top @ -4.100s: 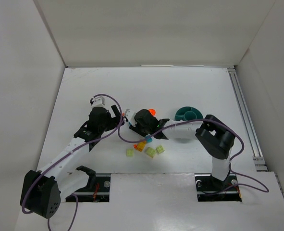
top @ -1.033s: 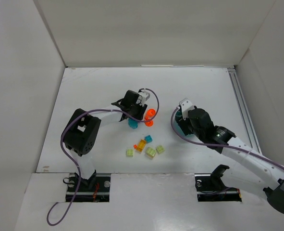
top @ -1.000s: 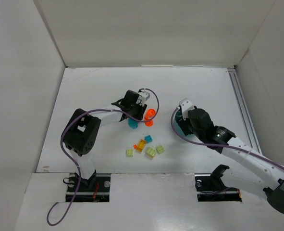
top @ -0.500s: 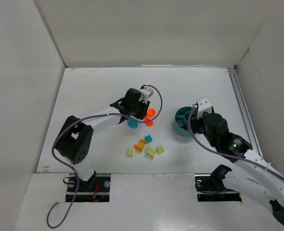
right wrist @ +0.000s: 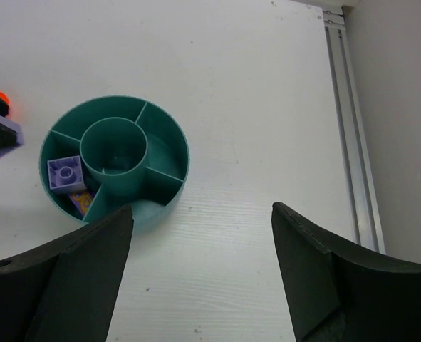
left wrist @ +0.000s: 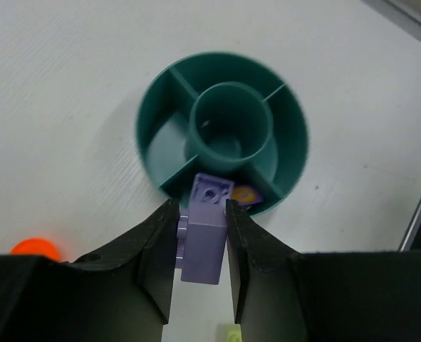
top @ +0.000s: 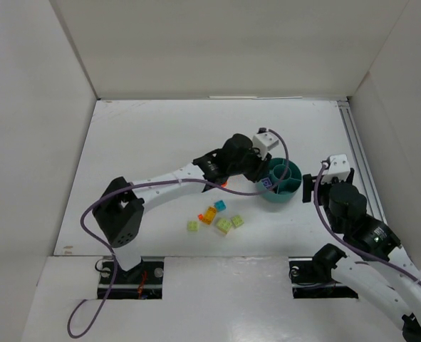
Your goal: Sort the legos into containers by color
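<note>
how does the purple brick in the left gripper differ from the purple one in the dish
The held purple brick is clamped between the left gripper's fingers; the dish's purple brick lies loose in a compartment of the teal dish. The held one is turned on its side; the other lies stud up. Both are pale purple.

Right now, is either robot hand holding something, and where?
The left gripper pinches a purple brick by its two sides; the right gripper is open, empty.
</note>
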Motion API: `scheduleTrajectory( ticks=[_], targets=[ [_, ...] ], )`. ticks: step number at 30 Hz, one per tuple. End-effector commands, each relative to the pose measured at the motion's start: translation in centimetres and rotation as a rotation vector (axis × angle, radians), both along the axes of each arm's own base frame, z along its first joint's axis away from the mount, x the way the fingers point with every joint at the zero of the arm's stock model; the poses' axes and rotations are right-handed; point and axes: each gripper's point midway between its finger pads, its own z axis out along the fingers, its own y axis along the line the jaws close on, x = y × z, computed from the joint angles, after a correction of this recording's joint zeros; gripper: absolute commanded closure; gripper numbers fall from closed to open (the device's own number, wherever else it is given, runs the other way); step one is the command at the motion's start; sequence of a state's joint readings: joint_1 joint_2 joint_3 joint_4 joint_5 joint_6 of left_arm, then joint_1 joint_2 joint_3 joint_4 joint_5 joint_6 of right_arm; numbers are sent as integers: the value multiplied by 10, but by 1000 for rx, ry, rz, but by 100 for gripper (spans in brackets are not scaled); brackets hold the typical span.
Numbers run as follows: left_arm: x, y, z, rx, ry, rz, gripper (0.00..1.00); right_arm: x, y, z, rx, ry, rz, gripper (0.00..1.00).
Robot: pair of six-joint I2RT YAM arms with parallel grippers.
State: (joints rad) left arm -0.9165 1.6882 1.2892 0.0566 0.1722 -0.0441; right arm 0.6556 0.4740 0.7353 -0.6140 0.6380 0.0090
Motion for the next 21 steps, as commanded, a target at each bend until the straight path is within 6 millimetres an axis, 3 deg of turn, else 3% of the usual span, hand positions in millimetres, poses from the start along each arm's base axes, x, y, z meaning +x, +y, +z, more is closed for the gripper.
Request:
scheduleTrajectory(
  ticks=[1, 6, 10, 17, 21],
  targets=[
    [6, -27, 27, -73, -67, 17, 81, -4, -11, -3, 1, 7, -50, 16],
    [2, -48, 29, -107, -59, -48, 76, -5, -12, -4, 1, 12, -61, 0],
    [-2, -58, 16, -93, -49, -81, 67, -6, -15, -2, -1, 10, -70, 0],
    [4, -66, 11, -89, -47, -81, 67, -6, -15, -2, -1, 10, -70, 0],
    [0, -60, 6, -78, -38, -81, 64, -6, -15, -2, -1, 10, -70, 0]
  ],
)
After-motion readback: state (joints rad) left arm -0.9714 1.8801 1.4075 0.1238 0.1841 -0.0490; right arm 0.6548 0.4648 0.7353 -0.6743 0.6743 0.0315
